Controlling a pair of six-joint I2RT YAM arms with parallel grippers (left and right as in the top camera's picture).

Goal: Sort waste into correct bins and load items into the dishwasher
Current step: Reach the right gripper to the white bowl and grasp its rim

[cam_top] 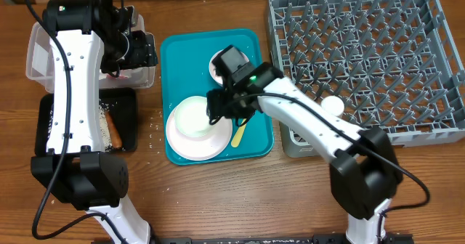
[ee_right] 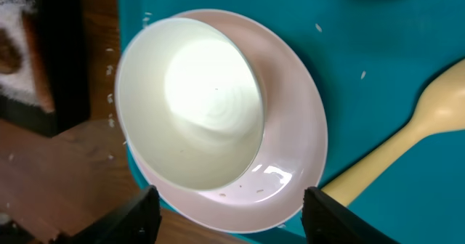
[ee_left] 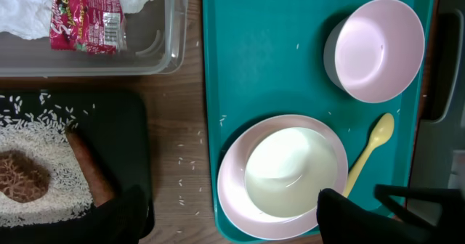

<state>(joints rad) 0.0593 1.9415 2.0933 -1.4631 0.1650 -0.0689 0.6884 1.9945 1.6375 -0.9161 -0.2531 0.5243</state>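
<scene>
The large square grey plastic dish rack (cam_top: 356,55) is being kept at the tabletop's far right corner. Toward the front edge, a small white bowl (cam_top: 195,118) is being carried on the round white plate (cam_top: 182,147), the right hand (ee_right: 236,216) being held spread above it. The left hand (cam_top: 139,51) is being held spread too.

- Teal tray (cam_top: 182,62): rectangular with rounded corners, lying flat at the middle of the worktop.
- Wooden worktop (cam_top: 218,200): brown, showing at the tray's 6 o'clock.
- Small grey basket (cam_top: 296,144): just beside the tray's 4 o'clock corner.
</scene>
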